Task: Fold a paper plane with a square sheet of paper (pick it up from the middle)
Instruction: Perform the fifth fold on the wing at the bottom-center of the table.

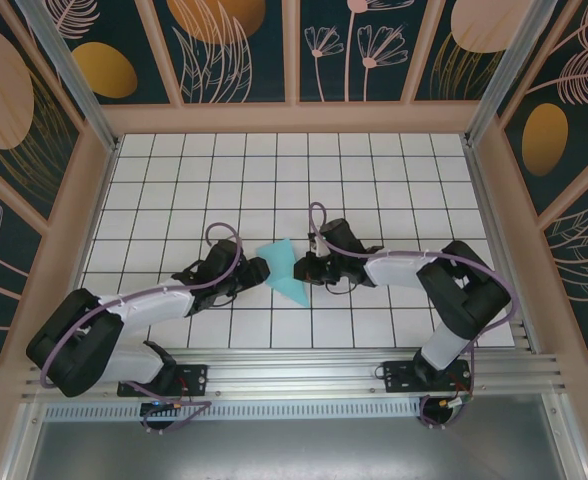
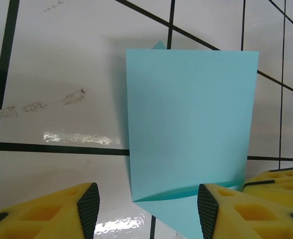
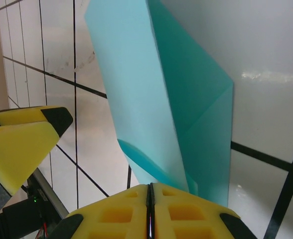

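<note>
While the right gripper (image 3: 150, 191) is clamped on the folded paper (image 3: 156, 99), the left gripper (image 2: 145, 201) stands open, the paper's near edge between its fingers.
Paper stands tilted mid-table (image 1: 374, 180) between both arms, with free tiles all round; the exact pinch point is hidden behind the fingers.

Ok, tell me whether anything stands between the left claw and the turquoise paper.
Nothing visible does. The left claw stands open with the folded turquoise paper directly ahead, partly between its fingers. The right claw is shut on the paper's edge, off to one side of that path.
</note>
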Action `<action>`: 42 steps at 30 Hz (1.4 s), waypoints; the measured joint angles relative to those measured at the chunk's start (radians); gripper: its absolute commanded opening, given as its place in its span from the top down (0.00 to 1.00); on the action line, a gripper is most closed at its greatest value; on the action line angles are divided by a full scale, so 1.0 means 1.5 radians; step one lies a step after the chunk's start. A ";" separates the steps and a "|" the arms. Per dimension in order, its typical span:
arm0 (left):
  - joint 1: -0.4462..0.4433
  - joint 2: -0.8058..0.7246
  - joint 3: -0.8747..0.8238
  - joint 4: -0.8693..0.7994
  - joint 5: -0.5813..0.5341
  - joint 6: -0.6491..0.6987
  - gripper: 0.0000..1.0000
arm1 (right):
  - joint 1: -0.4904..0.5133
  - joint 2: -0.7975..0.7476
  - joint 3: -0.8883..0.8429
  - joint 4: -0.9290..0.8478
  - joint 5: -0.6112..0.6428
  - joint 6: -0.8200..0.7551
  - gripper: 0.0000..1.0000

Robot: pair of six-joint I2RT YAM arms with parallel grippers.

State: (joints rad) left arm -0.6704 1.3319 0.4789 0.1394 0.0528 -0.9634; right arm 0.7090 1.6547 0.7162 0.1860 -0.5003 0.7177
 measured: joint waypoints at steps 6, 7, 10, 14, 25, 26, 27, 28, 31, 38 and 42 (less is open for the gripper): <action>0.000 0.004 0.005 0.007 0.014 0.000 0.40 | -0.017 0.010 -0.056 0.058 -0.018 0.020 0.86; 0.000 0.004 0.005 0.009 0.015 0.000 0.40 | -0.019 0.012 -0.066 0.066 -0.020 0.026 0.86; 0.000 0.004 0.005 0.010 0.021 0.000 0.38 | -0.024 0.016 -0.083 0.089 -0.025 0.037 0.86; 0.000 0.007 0.005 0.014 0.032 0.000 0.37 | -0.030 0.017 -0.104 0.135 -0.034 0.057 0.85; 0.000 0.053 0.006 0.071 0.090 -0.039 0.41 | -0.037 0.022 -0.137 0.214 -0.046 0.102 0.85; 0.000 0.057 0.006 0.080 0.097 -0.046 0.42 | -0.037 0.022 -0.139 0.218 -0.046 0.105 0.85; 0.000 0.060 0.006 0.088 0.103 -0.051 0.43 | -0.037 0.022 -0.139 0.220 -0.046 0.105 0.85; 0.000 0.063 0.006 0.099 0.109 -0.056 0.43 | -0.037 0.023 -0.140 0.223 -0.046 0.107 0.85; 0.000 0.071 0.006 0.124 0.124 -0.069 0.43 | -0.037 0.023 -0.143 0.228 -0.046 0.109 0.85; 0.000 0.085 0.006 0.144 0.134 -0.090 0.41 | -0.037 0.023 -0.145 0.235 -0.044 0.113 0.85; 0.000 0.078 0.003 0.143 0.122 -0.096 0.38 | -0.037 0.025 -0.146 0.238 -0.044 0.118 0.85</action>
State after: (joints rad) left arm -0.6704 1.4490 0.4831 0.3542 0.2356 -1.1076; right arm 0.6533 1.6917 0.4965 0.5434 -0.5659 0.8944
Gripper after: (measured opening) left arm 0.612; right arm 0.150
